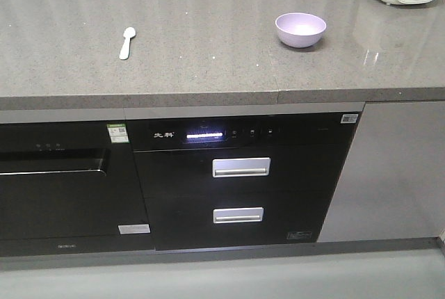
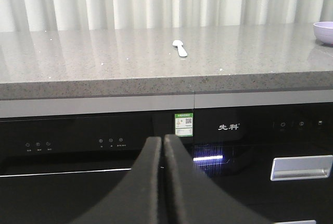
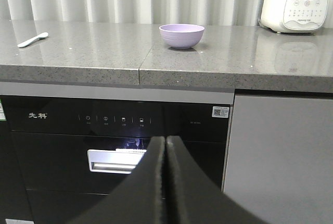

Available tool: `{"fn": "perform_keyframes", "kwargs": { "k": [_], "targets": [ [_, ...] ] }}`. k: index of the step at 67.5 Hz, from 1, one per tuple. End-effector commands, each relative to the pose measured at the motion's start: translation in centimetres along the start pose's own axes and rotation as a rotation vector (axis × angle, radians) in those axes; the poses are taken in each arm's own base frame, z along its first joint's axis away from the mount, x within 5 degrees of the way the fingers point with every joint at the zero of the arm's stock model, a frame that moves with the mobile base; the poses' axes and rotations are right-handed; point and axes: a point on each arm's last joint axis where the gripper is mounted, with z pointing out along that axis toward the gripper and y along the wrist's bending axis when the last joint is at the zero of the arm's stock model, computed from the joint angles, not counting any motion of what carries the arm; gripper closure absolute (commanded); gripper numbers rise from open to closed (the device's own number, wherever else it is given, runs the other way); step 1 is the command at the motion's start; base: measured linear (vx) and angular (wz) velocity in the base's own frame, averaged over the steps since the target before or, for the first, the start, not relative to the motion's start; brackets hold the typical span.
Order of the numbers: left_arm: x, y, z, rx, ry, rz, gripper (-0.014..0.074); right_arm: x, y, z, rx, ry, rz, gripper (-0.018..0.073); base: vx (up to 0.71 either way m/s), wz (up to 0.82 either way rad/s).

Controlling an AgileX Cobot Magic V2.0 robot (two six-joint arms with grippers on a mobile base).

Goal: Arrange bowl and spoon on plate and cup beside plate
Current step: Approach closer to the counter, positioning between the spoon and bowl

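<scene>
**Bowl and spoon well apart on the desk, both claws clenched**

The long grey speckled stone desk runs the width of the front view, backed by pale pleated curtains. Under its edge sit glossy black built-in kitchen appliances with two silver drawer handles and a lit display strip. A white countertop cooker with a button panel stands at the desk's far right rear. The left claw and the right claw each hang above desk level, dark fingers pressed together with nothing between them. The small round lavender plastic bowl stands upright towards the right of the desk. The small pale plastic spoon lies flat towards the left.
</scene>
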Motion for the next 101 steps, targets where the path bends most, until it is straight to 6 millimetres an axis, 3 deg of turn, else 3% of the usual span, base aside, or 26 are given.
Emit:
{"fn": "perform_keyframes", "kwargs": {
  "k": [1, 101],
  "targets": [
    [-1.40, -0.12, -0.29, 0.011, -0.111, -0.009, 0.0603, -0.46, -0.06, -0.02, 0.010, -0.075, -0.009, 0.0566, 0.12, -0.01],
    [-1.40, -0.12, -0.29, 0.011, -0.111, -0.009, 0.0603, -0.46, -0.06, -0.02, 0.010, -0.075, -0.009, 0.0566, 0.10, 0.00]
  ]
}}
